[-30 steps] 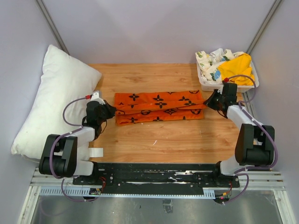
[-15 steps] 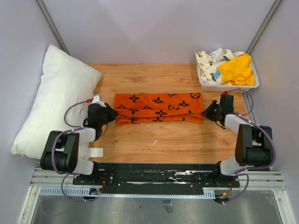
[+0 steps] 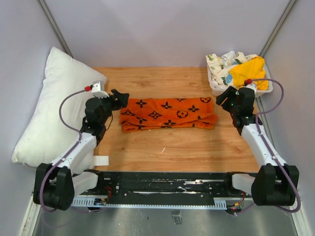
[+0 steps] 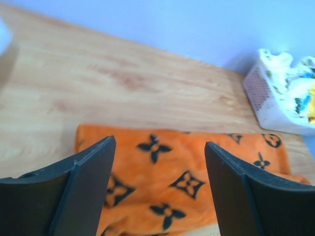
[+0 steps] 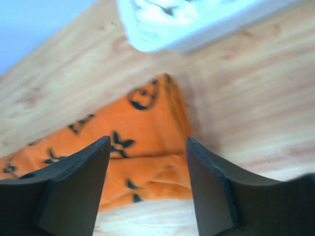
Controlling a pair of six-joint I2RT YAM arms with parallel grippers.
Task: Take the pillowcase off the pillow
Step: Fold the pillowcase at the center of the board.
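The orange pillowcase (image 3: 167, 113) with black motifs lies folded flat in a long strip on the wooden table (image 3: 162, 78), apart from the white pillow (image 3: 54, 108), which leans at the left edge against the wall. My left gripper (image 3: 123, 97) hangs open above the strip's left end, nothing between its fingers; the left wrist view looks down on the pillowcase (image 4: 167, 172) between the left gripper (image 4: 160, 152) jaws. My right gripper (image 3: 221, 98) is open above the strip's right end. In its wrist view the pillowcase (image 5: 142, 132) lies below the right gripper (image 5: 147, 147).
A white basket (image 3: 216, 88) at the back right holds a yellow cloth (image 3: 248, 71) and a floral-print cloth (image 3: 224, 61); the basket (image 4: 268, 96) also shows in the left wrist view. Grey walls close in the left, back and right. A small white tag (image 3: 101, 161) lies near the left base.
Both grippers opened and let go of the pillowcase's ends, then rose and drew back. The pillowcase settled flat on the table.
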